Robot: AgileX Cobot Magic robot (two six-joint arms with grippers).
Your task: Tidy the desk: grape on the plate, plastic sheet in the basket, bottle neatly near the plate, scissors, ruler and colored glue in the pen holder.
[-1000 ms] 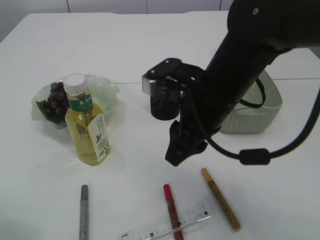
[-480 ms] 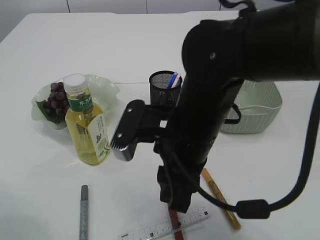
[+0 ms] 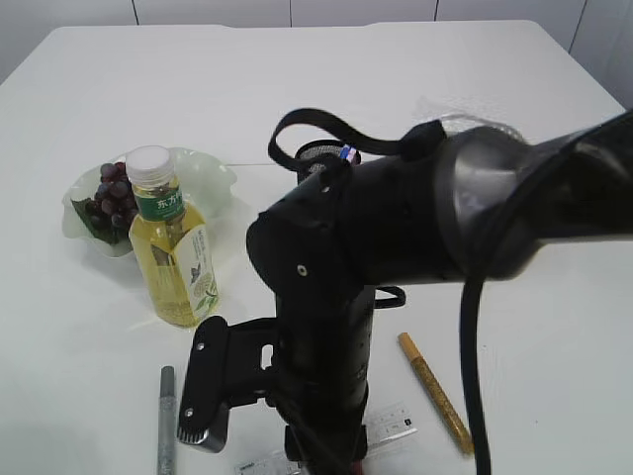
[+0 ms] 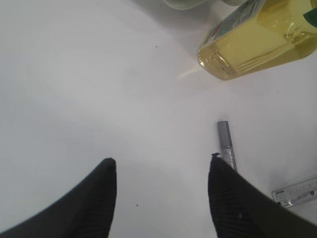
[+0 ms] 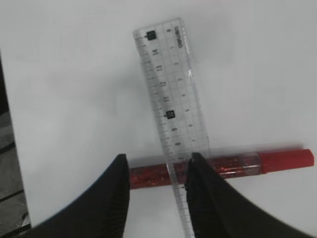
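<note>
My right gripper [image 5: 158, 157] is open and low over the red glue stick [image 5: 237, 163] and the clear ruler [image 5: 168, 89], which lies across it. The jaws straddle the ruler where the two cross. In the exterior view the right arm [image 3: 326, 297] hides the red stick and most of the ruler [image 3: 394, 424]. My left gripper [image 4: 162, 157] is open and empty over bare table, with the silver glue stick [image 4: 225, 144] by its right finger. The bottle [image 3: 176, 247] stands upright in front of the plate [image 3: 213, 178], which holds the grapes [image 3: 109, 198]. A gold glue stick [image 3: 435, 394] lies at the front right.
The black mesh pen holder [image 3: 321, 153], with a blue and pink thing in it, peeks out behind the right arm. The arm hides the basket. The silver glue stick [image 3: 166, 421] lies at the front left. The table's front edge is close below the ruler.
The right arm has swung from the pen holder down and forward to the table's front, and now hangs over the ruler and red glue stick. The objects have not moved.
</note>
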